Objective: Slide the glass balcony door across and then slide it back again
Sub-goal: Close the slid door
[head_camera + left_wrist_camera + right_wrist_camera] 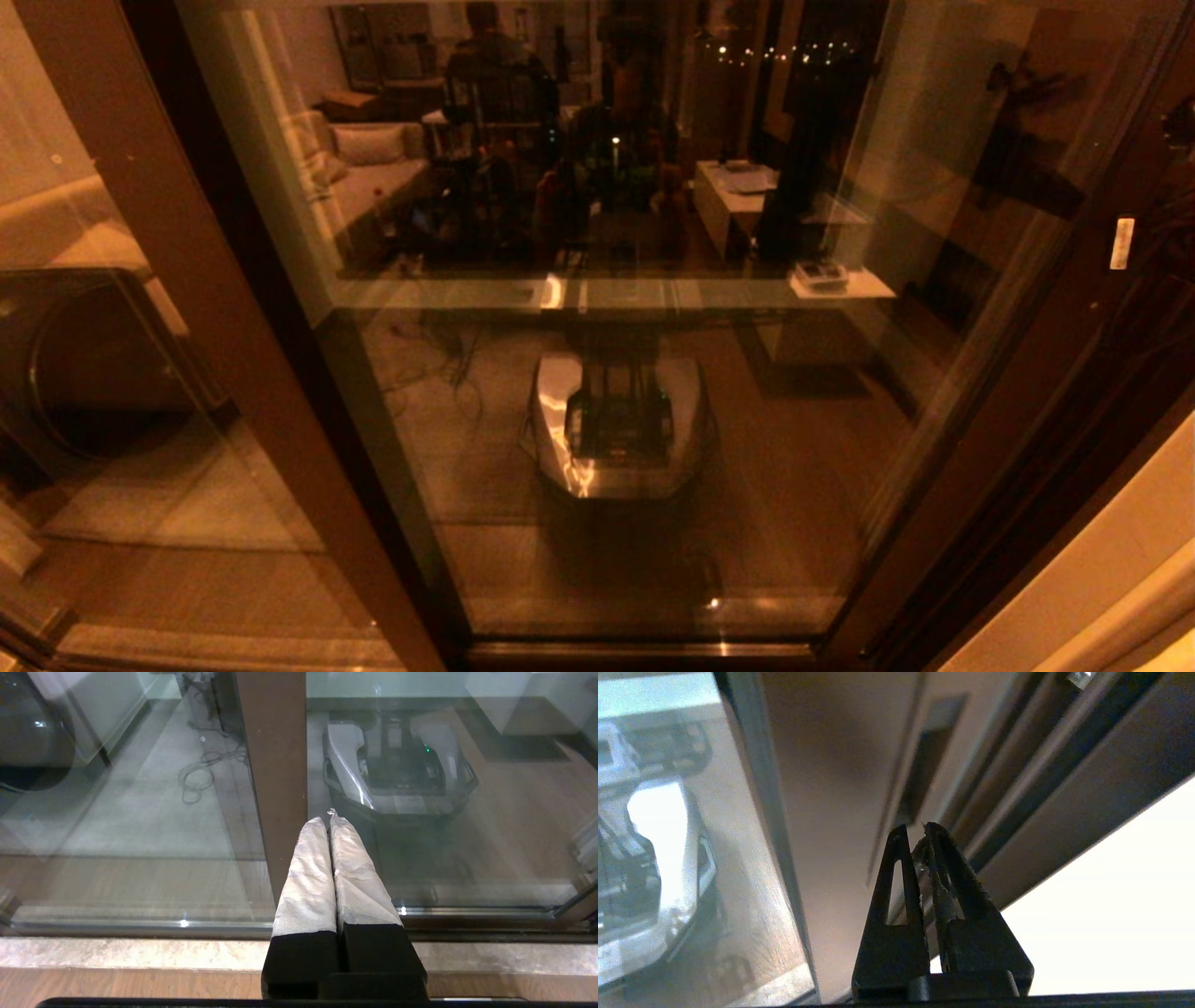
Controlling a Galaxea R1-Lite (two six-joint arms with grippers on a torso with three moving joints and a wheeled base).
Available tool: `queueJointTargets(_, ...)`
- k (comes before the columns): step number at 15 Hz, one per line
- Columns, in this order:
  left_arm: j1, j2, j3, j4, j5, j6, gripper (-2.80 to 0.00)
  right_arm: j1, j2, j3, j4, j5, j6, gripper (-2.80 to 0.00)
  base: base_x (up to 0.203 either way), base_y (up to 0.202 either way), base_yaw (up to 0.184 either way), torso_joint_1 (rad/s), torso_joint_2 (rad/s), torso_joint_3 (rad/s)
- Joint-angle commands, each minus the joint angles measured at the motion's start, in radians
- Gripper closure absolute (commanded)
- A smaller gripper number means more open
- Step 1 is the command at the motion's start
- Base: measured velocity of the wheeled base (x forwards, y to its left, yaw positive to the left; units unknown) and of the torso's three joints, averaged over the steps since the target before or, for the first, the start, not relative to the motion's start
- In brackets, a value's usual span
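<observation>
Head view: glass balcony door [597, 392] fills centre of frame, dark stile running down the right side, pane reflecting the room; neither arm visible here. Right wrist view: right gripper [916, 830] with fingers pressed together, holding nothing, tips just below recessed handle slot [927, 772] at upper centre — possibly touching the stile, hard to say. Left wrist view: left gripper [330, 817] closed, empty — low centre, before a brown stile [273, 765].
</observation>
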Motion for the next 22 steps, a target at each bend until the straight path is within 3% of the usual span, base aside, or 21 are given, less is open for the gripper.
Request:
queueJointTargets(1, 0.000, -0.001, 0.000, 0.001, 0.000, 0.000, 0.00, -0.003, 0.030, -0.019, -0.011, 0.003, 0.010, 0.00, 0.000, 0.000, 0.000, 0.000, 0.00, 0.000)
queueJointTargets(22, 0.000, 0.000, 0.000, 0.001, 0.000, 0.000, 0.00, -0.112, 0.082, -0.076, -0.018, 0.096, 0.021, 0.00, 0.000, 0.000, 0.000, 0.000, 0.00, 0.000)
